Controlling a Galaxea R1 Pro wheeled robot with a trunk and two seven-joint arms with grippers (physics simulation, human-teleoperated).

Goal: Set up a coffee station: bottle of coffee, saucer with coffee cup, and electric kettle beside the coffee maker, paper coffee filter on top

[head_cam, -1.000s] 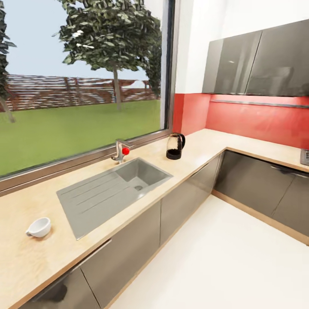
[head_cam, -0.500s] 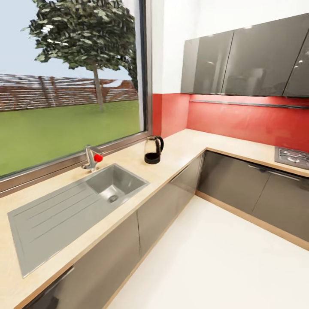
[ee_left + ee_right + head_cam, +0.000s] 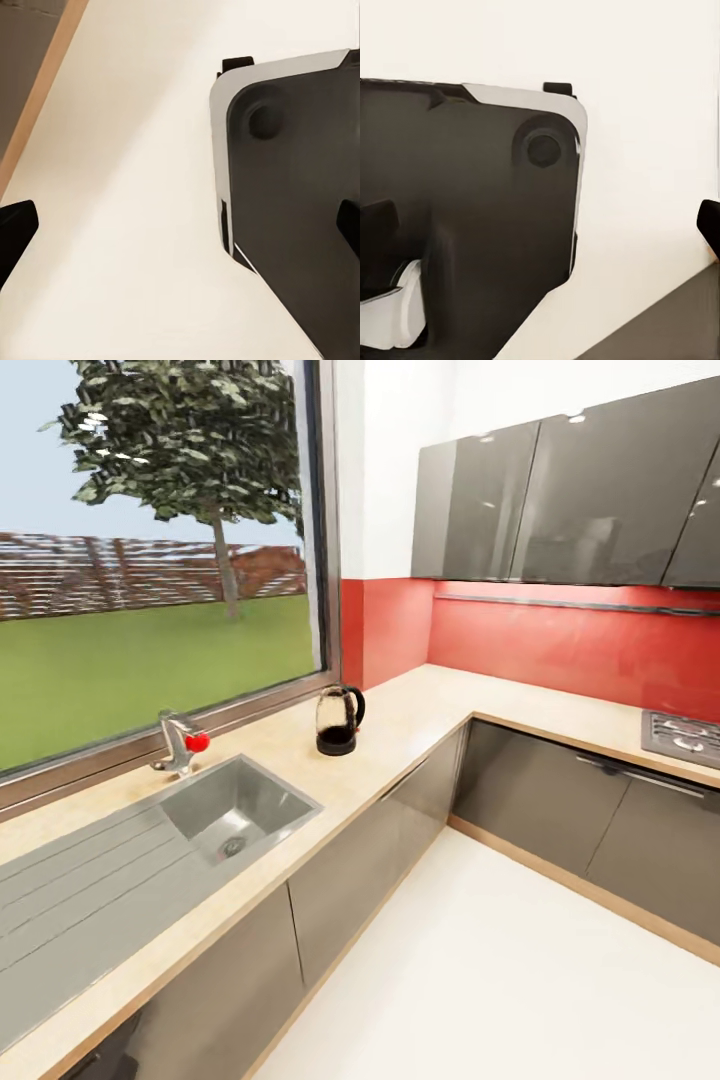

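Note:
The electric kettle (image 3: pixel 338 721), clear glass with a black base and handle, stands upright on the beige countertop (image 3: pixel 420 705) by the window corner. In the left wrist view my left gripper (image 3: pixel 180 232) hangs open over the white floor, its dark fingertips (image 3: pixel 15 229) far apart with nothing between them. The right wrist view shows my right gripper (image 3: pixel 544 221) open in the same way, above my own dark base (image 3: pixel 472 210). The coffee maker, coffee bottle, filter, saucer and cup are out of view.
A steel sink (image 3: pixel 235 815) with a drainboard and a red-knobbed faucet (image 3: pixel 178 742) lies left of the kettle. The counter turns along the red back wall toward a stove (image 3: pixel 685 738). Grey wall cabinets (image 3: pixel 560 500) hang above. White floor (image 3: pixel 500 980) lies open before the cabinets.
The head camera has swung to the right, so the whole picture slid left. The white cup left the view at the left and the stove came in at the right.

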